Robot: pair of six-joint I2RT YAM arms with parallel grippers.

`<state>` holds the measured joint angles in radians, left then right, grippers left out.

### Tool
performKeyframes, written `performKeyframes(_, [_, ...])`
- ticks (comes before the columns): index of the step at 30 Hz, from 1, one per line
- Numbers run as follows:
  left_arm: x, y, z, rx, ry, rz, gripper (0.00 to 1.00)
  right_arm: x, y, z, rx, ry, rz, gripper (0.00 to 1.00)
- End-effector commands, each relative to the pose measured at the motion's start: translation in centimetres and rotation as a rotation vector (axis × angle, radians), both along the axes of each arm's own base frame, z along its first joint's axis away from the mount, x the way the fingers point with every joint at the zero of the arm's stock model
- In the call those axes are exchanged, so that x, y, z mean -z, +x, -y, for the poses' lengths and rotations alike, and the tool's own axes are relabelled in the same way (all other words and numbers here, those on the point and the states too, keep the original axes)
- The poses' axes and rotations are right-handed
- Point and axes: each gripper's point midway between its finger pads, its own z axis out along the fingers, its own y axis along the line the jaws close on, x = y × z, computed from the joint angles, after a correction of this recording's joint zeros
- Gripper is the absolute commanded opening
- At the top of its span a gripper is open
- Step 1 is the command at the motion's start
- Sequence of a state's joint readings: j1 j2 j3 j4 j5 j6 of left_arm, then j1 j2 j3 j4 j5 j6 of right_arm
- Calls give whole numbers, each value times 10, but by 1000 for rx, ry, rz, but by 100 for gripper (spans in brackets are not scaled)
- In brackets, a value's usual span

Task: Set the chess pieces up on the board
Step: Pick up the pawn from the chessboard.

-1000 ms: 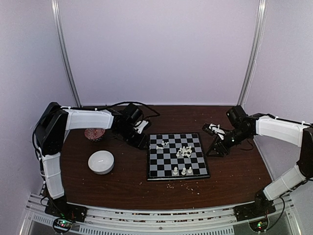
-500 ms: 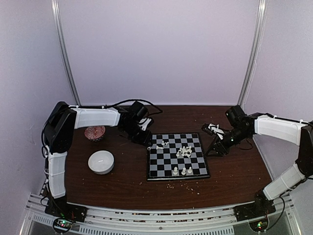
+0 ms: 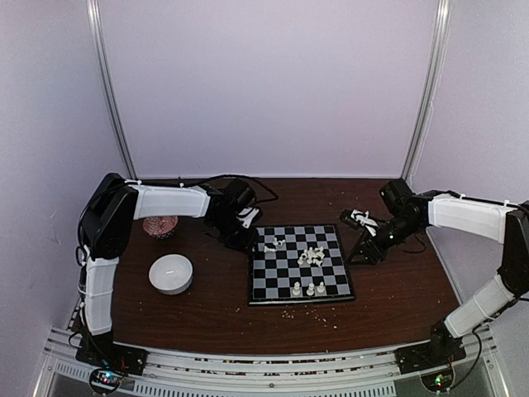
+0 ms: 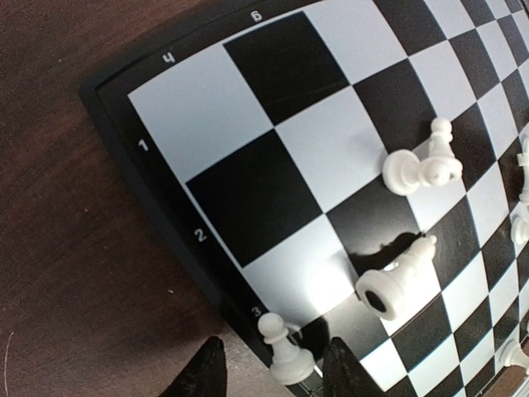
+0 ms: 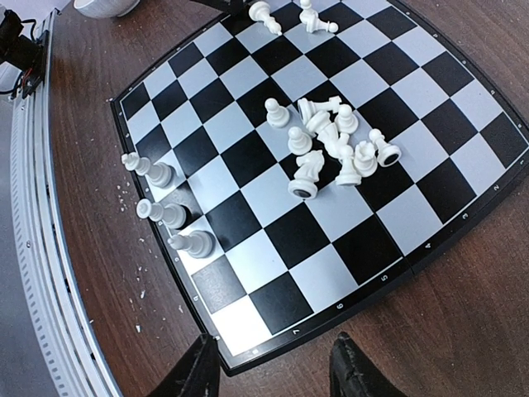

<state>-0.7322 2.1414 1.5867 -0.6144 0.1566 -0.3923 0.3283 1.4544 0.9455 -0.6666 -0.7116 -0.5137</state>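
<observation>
I am only making an early start here. The board (image 3: 273,281) is sitting mid-frame in the overhead view. Three pieces (image 3: 310,289) are standing upright along its lower edge. A jumbled heap (image 5: 331,145) is lying near its centre, and a few toppled pieces (image 4: 397,281) are lying toward its upper left corner.

I am closing my partly open left end effector (image 4: 273,368) at that corner. A small upright pawn (image 4: 285,357) is showing between the fingers at the bottom of the left wrist frame, standing on the board's rim, and I am not gripping it. My right end effector (image 5: 273,364) is hanging half open and empty over the worktop (image 3: 207,314), beside the board's right edge.

I am judging that most of the pieces are waiting to be stood up and placed.
</observation>
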Motion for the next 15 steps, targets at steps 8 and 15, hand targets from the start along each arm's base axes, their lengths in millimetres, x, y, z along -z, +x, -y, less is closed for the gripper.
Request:
performKeyframes(8, [0, 3, 4, -6, 7, -3, 28, -6, 4, -2, -4, 15, -3, 45])
performKeyframes(15, [0, -2, 6, 18, 13, -8, 16, -6, 4, -2, -5, 17, -6, 44])
